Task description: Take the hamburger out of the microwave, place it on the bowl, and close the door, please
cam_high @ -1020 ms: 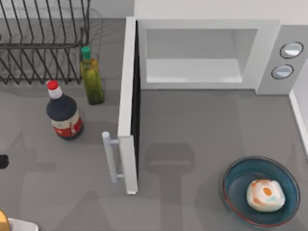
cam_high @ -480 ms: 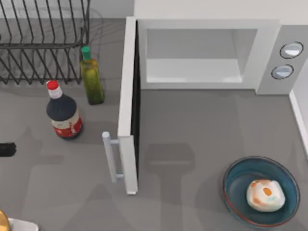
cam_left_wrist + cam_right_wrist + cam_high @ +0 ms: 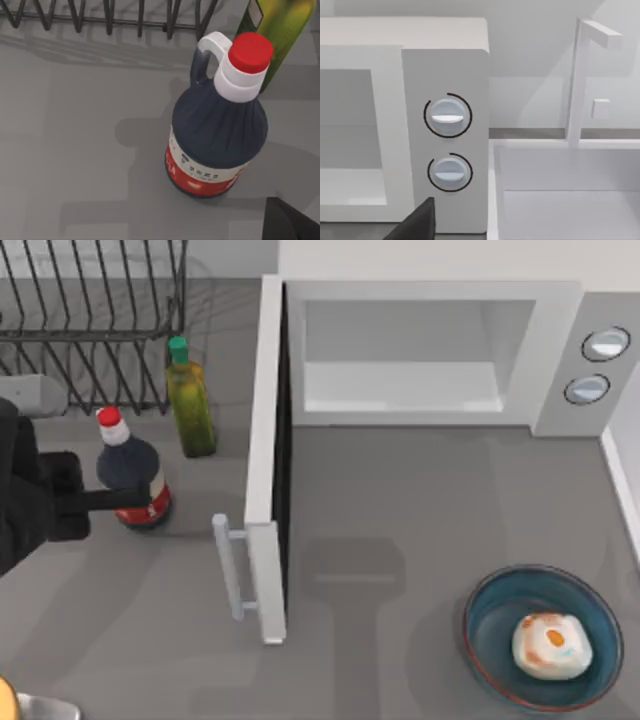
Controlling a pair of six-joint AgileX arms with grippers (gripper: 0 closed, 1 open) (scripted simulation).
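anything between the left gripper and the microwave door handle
Yes. The dark sauce bottle stands right off the left gripper, between it and the door with its handle. The green oil bottle stands farther back, off that line.

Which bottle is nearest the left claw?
The dark red-capped bottle, right beside the left claw; the green-capped oil bottle stands farther back by the rack.

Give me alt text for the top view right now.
The hamburger sits in the bowl at lower right, while the microwave door stands open. The left end effector reaches beside a dark bottle.
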